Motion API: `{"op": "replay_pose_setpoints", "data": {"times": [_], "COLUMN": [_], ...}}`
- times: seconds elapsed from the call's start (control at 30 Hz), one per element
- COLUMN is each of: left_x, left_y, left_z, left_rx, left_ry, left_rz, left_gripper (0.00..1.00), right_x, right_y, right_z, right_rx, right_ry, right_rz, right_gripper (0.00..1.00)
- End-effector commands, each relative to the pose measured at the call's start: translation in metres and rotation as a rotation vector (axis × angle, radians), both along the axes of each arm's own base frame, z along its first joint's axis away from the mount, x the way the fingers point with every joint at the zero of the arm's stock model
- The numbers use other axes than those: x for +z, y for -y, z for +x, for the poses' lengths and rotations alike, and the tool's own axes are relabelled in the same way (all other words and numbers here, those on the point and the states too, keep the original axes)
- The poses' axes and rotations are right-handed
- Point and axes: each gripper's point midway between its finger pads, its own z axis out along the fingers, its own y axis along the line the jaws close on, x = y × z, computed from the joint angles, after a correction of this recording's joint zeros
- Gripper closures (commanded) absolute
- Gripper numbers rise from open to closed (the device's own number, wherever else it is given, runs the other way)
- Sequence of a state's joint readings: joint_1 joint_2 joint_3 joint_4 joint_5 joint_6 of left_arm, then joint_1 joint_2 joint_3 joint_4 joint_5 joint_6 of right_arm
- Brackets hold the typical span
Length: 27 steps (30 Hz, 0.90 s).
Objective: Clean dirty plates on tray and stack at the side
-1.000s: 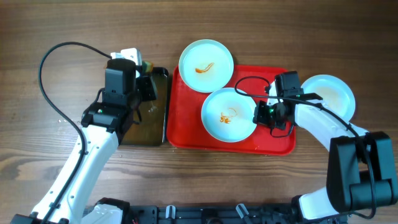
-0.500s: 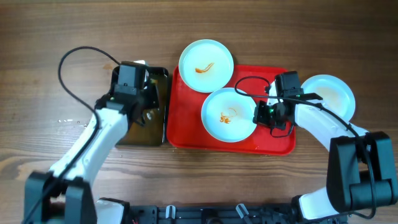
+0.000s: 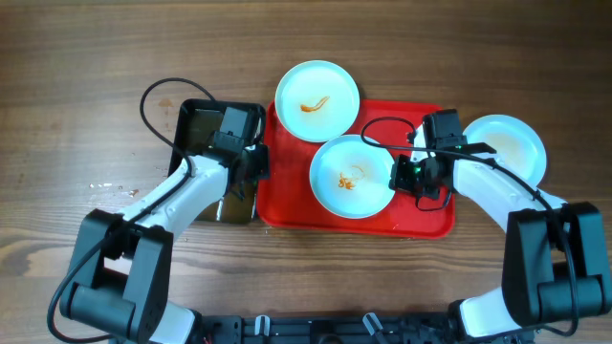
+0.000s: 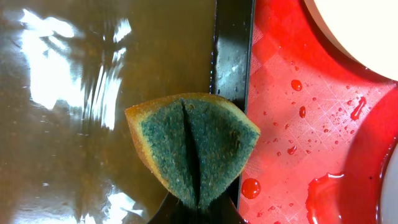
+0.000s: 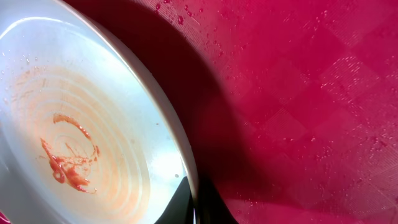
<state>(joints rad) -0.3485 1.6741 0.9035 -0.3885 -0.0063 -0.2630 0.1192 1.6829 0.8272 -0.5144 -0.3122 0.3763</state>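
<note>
My left gripper (image 3: 258,162) is shut on a folded green-and-yellow sponge (image 4: 193,146). It holds the sponge over the seam between the black tub (image 3: 201,124) and the red tray (image 3: 287,191). My right gripper (image 3: 400,178) is shut on the right rim of the middle plate (image 3: 351,177), which has orange sauce smears and sits tilted on the tray. In the right wrist view the plate (image 5: 81,124) rim sits between my jaws (image 5: 196,208). A second smeared plate (image 3: 317,88) overlaps the tray's back left corner. A third plate (image 3: 507,143) lies on the table right of the tray.
The tub holds brown water (image 4: 93,93), and its black rim (image 4: 233,56) borders the tray. Water drops and a puddle (image 4: 323,193) lie on the tray base. Bare wooden table (image 3: 96,57) surrounds everything. Cables trail from both arms.
My left arm has swung right from the tub's back left to the tub and tray seam. The right arm and plates have not moved.
</note>
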Motion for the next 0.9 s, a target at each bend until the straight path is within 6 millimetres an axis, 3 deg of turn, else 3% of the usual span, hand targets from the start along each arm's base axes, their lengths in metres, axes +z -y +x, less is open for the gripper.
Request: {"op": "replay_pose_setpoints", "data": {"times": [0.0, 0.07, 0.3, 0.43, 0.6, 0.7, 0.87], "left_x": [0.0, 0.016, 0.087, 0.092, 0.07, 0.059, 0.053], "left_y": [0.013, 0.001, 0.009, 0.063, 0.124, 0.174, 0.215], "left_z": [-0.002, 0.006, 0.012, 0.0, -0.007, -0.02, -0.027], "left_rx": [-0.045, -0.012, 0.023, -0.046, -0.103, -0.189, -0.201], "left_ry": [0.007, 0.07, 0.243, 0.146, 0.074, 0.007, -0.095], "left_rz": [-0.012, 0.041, -0.082, -0.386, -0.508, -0.648, -0.848], "left_gripper": [0.96, 0.96, 0.96, 0.96, 0.96, 0.96, 0.96], "right_x": [-0.025, -0.025, -0.025, -0.025, -0.025, -0.025, -0.024], "right_y": [0.029, 0.029, 0.029, 0.029, 0.029, 0.028, 0.026], "right_z": [-0.017, -0.017, -0.016, -0.016, -0.016, -0.016, -0.016], "right_rx": [-0.021, -0.019, -0.02, -0.02, -0.019, -0.018, -0.017], "right_ry": [-0.067, -0.067, -0.063, -0.063, -0.066, -0.065, -0.064], "right_rz": [-0.164, -0.164, -0.164, -0.163, -0.162, -0.155, -0.147], "right_gripper": [0.96, 0.96, 0.96, 0.96, 0.96, 0.96, 0.96]}}
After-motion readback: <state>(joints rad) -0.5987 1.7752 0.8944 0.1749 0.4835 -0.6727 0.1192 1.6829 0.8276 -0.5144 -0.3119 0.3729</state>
